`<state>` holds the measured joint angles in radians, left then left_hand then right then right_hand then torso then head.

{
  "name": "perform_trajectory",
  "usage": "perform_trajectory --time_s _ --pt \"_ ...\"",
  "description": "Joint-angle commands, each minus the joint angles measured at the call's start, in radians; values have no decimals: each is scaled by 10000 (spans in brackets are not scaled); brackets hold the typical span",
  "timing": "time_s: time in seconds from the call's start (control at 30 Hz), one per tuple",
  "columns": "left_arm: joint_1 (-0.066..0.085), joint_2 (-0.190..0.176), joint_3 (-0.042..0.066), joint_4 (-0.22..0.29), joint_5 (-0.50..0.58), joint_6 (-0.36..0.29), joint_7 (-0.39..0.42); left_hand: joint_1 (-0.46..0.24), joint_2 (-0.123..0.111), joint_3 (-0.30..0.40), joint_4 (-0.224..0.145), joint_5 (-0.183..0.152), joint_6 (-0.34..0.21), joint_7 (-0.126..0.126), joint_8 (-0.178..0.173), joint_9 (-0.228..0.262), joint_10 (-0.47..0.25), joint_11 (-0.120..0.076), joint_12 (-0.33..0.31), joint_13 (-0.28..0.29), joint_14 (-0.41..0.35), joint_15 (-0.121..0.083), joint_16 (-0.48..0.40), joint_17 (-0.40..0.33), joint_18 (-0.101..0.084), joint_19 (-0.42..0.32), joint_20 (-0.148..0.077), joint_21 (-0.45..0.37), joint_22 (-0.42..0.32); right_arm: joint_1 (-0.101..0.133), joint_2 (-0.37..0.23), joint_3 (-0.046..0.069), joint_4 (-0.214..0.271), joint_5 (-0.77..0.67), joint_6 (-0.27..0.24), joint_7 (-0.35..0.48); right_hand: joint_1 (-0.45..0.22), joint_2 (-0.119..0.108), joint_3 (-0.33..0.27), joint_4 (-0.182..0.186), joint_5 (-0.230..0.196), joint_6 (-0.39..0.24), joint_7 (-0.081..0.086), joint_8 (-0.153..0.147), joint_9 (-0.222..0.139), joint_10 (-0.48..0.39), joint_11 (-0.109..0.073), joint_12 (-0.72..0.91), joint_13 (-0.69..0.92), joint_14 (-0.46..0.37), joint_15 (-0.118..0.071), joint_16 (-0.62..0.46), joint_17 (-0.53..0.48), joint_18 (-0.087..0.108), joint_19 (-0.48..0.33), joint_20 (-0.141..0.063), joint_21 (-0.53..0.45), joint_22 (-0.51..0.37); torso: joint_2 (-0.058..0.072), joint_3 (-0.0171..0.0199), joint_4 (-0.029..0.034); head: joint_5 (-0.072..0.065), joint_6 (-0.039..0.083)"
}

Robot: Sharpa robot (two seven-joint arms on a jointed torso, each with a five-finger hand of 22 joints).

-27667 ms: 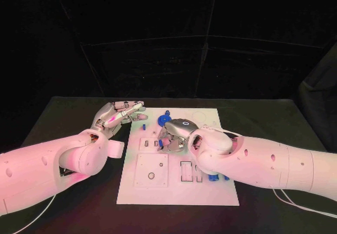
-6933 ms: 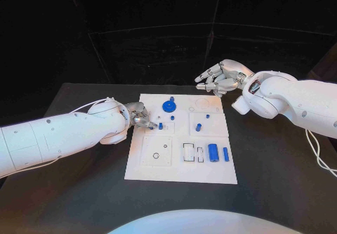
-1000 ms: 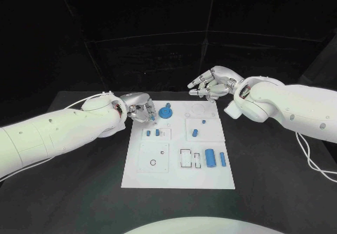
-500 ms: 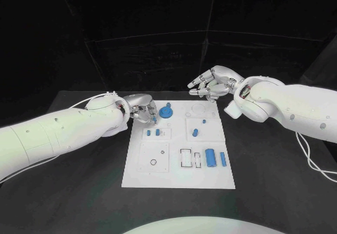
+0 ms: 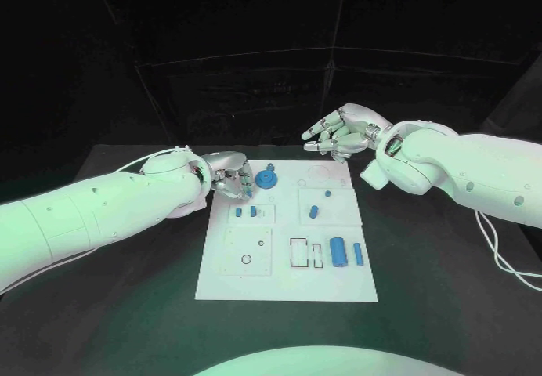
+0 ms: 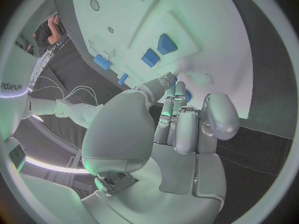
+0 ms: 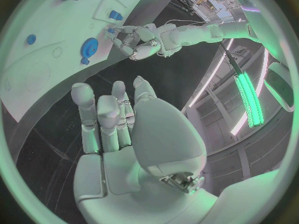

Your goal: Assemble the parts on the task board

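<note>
The white task board (image 5: 283, 274) lies mid-table. My left hand (image 5: 232, 182) hovers at its far left edge beside the blue gear (image 5: 266, 180), fingers curled together. In the left wrist view its fingertips (image 6: 173, 87) pinch a small blue part (image 6: 187, 95) just above the board. My right hand (image 5: 339, 135) hangs raised beyond the board's far edge, fingers apart, holding nothing; its wrist view shows the right hand (image 7: 118, 119), the gear (image 7: 89, 47) and the left hand (image 7: 137, 41). Two small blue parts (image 5: 247, 211) stand in the left block and two more (image 5: 314, 210) in the right block.
A thick blue cylinder (image 5: 339, 254) and a thinner one (image 5: 358, 254) lie at the board's right side beside rectangular slots (image 5: 301, 254). A plate with round holes (image 5: 247, 254) takes the near left. Black table (image 5: 135, 313) surrounds the board.
In the last second the left hand has edged slightly toward the gear. The right hand has stayed where it was.
</note>
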<state>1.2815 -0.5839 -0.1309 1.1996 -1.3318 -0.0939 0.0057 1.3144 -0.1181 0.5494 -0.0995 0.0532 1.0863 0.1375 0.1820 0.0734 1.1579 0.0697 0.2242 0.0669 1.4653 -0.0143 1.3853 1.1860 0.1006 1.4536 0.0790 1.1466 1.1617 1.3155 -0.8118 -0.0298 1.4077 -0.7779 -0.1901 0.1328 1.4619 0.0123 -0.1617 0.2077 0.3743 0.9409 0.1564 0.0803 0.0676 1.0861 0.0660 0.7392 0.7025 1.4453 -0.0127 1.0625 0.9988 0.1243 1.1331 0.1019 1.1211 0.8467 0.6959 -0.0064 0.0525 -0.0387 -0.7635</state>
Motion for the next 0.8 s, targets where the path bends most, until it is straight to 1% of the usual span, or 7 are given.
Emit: perform_trajectory --time_s 0.03,0.47,0.8 --pt "10 30 2 -27 31 281 -110 -99 -4 52 37 -9 56 3 -52 -1 87 -8 -51 7 328 -27 23 -7 -75 81 11 41 16 16 2 6 18 36 2 86 8 95 23 62 46 -30 -23 53 8 -26 -14 -63 -11 -30 21 -22 14 200 -39 -14 -30 5 3 -3 1 0 -21" --pt "-3 98 -10 -67 29 373 -173 -99 -4 52 37 -9 56 3 -52 -1 87 -8 -51 7 328 -27 23 -7 -75 81 11 41 16 16 9 6 16 36 4 90 8 95 23 62 46 -30 -23 53 8 -26 -14 -63 -11 -30 21 -22 14 200 -39 -14 -30 5 -4 -1 5 -9 -37" --pt "-5 152 -18 -139 29 513 -334 -170 -45 51 42 -12 -18 48 -193 -32 51 32 -242 5 316 3 17 -44 -69 49 31 13 10 16 6 6 22 36 4 88 17 103 24 73 49 -23 -24 60 9 -21 -14 -60 -33 -24 19 -39 11 201 -35 -16 -42 -3 0 -2 1 -22 -44"
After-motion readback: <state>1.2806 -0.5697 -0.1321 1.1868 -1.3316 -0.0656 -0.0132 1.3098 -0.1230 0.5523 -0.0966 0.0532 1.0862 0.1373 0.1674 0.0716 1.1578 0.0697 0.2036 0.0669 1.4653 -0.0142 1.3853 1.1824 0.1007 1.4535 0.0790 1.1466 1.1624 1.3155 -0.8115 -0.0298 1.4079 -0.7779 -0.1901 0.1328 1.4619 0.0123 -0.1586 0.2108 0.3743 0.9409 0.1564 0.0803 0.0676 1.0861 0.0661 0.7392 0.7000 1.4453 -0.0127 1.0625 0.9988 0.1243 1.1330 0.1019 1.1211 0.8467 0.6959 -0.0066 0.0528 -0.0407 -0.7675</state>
